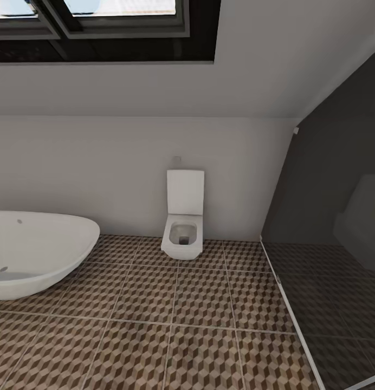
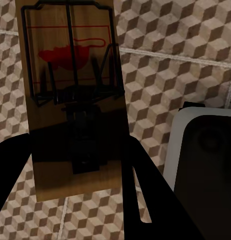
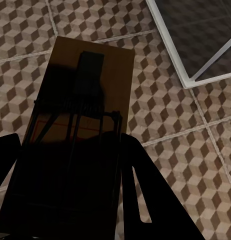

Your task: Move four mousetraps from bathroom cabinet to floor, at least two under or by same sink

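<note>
— What stands along the pale grey wall?
— A square white toilet (image 1: pixel 183 216), lid raised, and a white oval bathtub (image 1: pixel 36 252) well apart. Dark-framed skylights (image 1: pixel 101 24) overhead; a dark glass panel (image 1: pixel 339 244) encloses the corner.

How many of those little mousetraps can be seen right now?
2. One mousetrap sits between the left gripper's fingers, above the tiled floor; the other mousetrap is between the right gripper's fingers. Others may be out of view.
</note>
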### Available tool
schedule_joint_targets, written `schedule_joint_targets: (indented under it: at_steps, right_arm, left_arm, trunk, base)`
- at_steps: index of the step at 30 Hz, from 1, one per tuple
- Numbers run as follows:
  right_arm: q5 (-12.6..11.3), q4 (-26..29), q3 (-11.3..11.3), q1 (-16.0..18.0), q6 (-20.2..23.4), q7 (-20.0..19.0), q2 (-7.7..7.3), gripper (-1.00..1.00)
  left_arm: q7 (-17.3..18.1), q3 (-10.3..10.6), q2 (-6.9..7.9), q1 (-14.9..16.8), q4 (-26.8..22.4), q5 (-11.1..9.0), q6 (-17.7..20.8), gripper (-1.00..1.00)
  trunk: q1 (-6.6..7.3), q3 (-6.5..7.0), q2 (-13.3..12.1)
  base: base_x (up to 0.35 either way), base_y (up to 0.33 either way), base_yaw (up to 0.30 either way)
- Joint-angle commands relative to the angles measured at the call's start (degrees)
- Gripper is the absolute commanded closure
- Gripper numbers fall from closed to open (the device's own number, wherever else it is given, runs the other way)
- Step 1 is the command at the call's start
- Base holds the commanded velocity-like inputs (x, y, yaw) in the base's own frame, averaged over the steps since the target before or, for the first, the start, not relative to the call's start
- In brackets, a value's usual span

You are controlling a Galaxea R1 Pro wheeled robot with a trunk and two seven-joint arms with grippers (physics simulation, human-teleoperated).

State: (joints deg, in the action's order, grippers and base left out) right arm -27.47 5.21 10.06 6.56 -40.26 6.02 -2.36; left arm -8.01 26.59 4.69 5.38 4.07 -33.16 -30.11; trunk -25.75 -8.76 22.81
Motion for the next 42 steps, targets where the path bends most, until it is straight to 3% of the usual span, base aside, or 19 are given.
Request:
schedule_joint_targets:
  at_steps: [1,42]
  right_arm:
    - [-0.13,0.01,0.5,0.03,-0.09,0.49,-0.01,1.0]
    - [-0.12,0.01,0.51,0.03,-0.09,0.49,-0.01,1.0]
  left_arm:
    - [-0.34,0.4,-0.03,0.07,0.14,0.12,-0.18,1.0]
    - [-0.34,0.4,-0.03,0.07,0.14,0.13,-0.2,1.0]
  trunk:
    - [-0.03,-0.11,0.11]
    - [-0.03,-0.11,0.11]
  base:
    - [0.0,0.0,0.0]
    - [0.0,0.0,0.0]
